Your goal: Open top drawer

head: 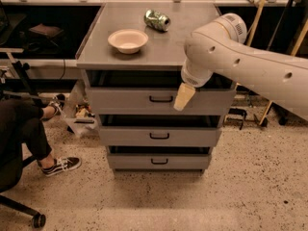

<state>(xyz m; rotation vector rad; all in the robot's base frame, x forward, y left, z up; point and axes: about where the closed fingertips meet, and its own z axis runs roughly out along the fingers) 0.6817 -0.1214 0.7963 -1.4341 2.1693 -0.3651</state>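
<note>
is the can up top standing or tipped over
Tipped: the can lies on its side behind the bowl. The hand hangs before the top drawer, right of its handle.

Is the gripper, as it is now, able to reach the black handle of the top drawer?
Probably yes. The gripper hangs in front of the top drawer, just beside its black handle, with nothing between them. The bowl and the can lie up on the cabinet top, out of the way.

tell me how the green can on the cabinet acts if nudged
Lying on its side, the can would probably roll. It looks dented, so likely empty and light. The gripper hangs by the top drawer front, right of its handle.
</note>
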